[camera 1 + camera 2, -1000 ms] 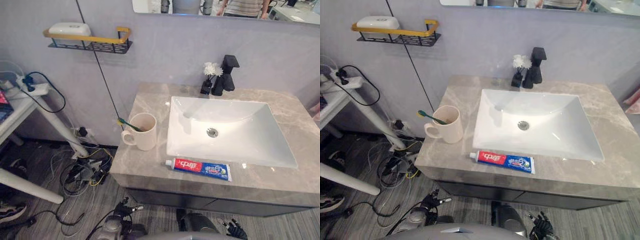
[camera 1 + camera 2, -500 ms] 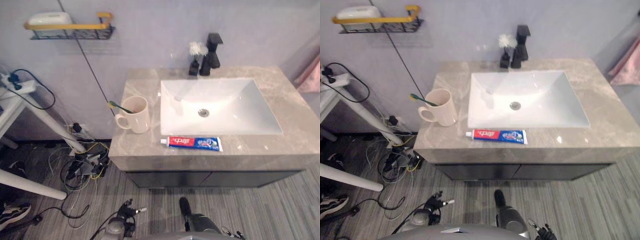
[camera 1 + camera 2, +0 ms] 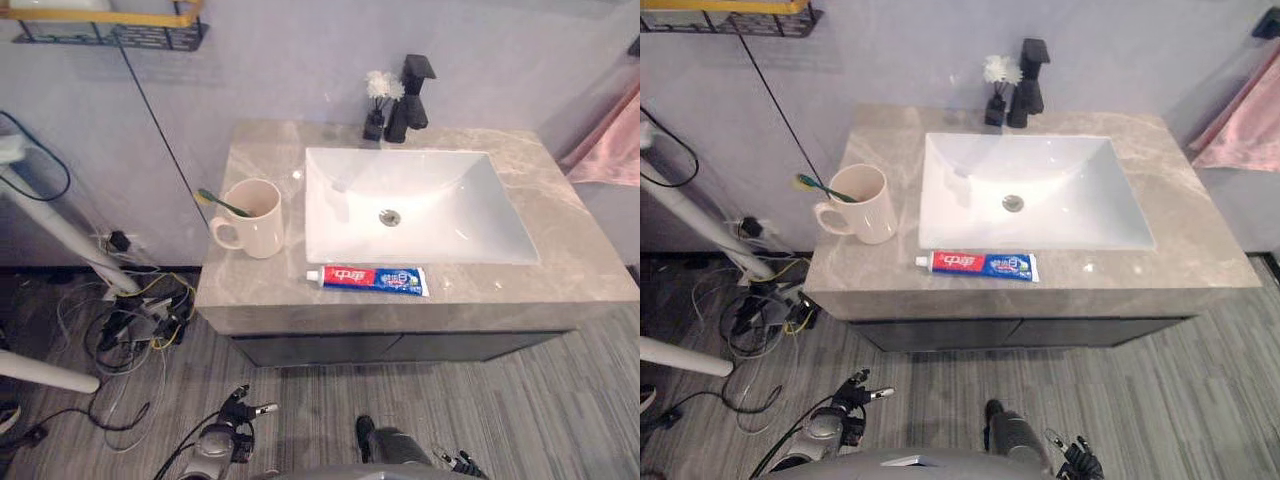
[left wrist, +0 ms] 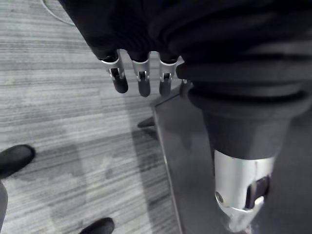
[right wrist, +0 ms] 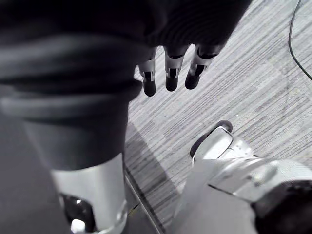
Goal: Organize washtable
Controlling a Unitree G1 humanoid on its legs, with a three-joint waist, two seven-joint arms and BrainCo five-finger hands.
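Observation:
On the grey marble washtable (image 3: 570, 265) a cream mug (image 3: 255, 218) stands left of the white sink (image 3: 415, 205), with a green toothbrush (image 3: 218, 201) leaning in it. A red and blue toothpaste tube (image 3: 367, 280) lies flat on the front edge. At the back stand a black faucet (image 3: 412, 85) and a small black vase with white flowers (image 3: 376, 100). My left hand (image 3: 238, 412) hangs low over the floor, well short of the washtable, its fingers (image 4: 142, 79) straight and empty. My right hand (image 3: 1076, 464) hangs low too, its fingers (image 5: 169, 73) straight and holding nothing.
A black and gold wire shelf (image 3: 110, 28) hangs on the wall at the upper left. White table legs (image 3: 55, 228) and a tangle of cables (image 3: 135, 320) lie left of the washtable. A pink towel (image 3: 610, 145) hangs at the right.
The camera has moved: the whole picture shifted, so the washtable sits further left and the shelf near the top edge. Nothing on the counter has moved. Both hands stay low.

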